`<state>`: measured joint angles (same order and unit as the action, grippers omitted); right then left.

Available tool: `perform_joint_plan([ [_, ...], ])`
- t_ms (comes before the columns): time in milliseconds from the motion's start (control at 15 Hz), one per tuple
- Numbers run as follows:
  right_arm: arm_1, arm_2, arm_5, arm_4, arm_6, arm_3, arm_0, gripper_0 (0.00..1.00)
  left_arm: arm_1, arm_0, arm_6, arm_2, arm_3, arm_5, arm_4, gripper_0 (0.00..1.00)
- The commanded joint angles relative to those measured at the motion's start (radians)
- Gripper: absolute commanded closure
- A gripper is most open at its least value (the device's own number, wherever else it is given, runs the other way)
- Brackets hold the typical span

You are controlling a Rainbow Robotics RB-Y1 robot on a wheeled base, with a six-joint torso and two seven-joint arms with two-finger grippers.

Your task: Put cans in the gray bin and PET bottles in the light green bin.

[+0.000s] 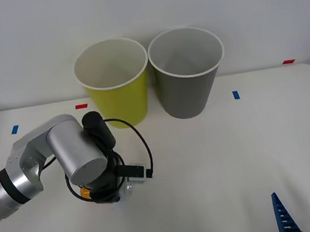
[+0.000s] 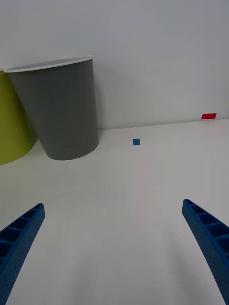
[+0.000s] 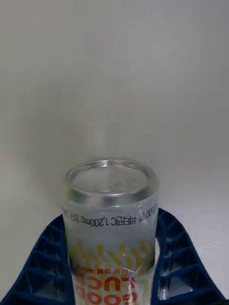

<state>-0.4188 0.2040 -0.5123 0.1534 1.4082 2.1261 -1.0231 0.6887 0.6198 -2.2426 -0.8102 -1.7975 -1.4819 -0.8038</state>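
With my left gripper point(image 3: 112, 281) clamped on the can point(image 3: 110, 224), I should lift straight, then carry it over the gray bin point(image 1: 186, 70); right gripper point(image 1: 308, 210) waits open.

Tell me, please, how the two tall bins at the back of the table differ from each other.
The light green bin is yellow-green outside, while the gray bin is dark gray. The light green bin stands on the robot's left side, nearer the left tool, which is shut on the can; the gray bin stands to its right, closer to the open right tool. Both are upright, tapered and cup-shaped, with white rims and white insides, standing side by side.
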Motion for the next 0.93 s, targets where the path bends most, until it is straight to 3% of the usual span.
perform_joint_plan([
  [67,0.0,0.0,0.0,0.0,0.0,0.0,0.0,0.0,0.002,-0.002,0.0,0.002,0.0,0.008,-0.006,1.0],
  [467,0.0,0.0,0.0,0.0,0.0,0.0,0.0,0.0,0.051,-0.002,0.035,0.005,-0.063,0.017,-0.043,1.0],
  [667,0.0,0.0,0.0,0.0,0.0,0.0,0.0,0.0,0.094,-0.025,0.14,0.045,-0.155,0.051,-0.103,1.0],
  [933,0.0,0.0,0.0,0.0,0.0,0.0,0.0,0.0,0.069,-0.218,0.167,0.261,-0.326,0.063,-0.109,1.0],
])
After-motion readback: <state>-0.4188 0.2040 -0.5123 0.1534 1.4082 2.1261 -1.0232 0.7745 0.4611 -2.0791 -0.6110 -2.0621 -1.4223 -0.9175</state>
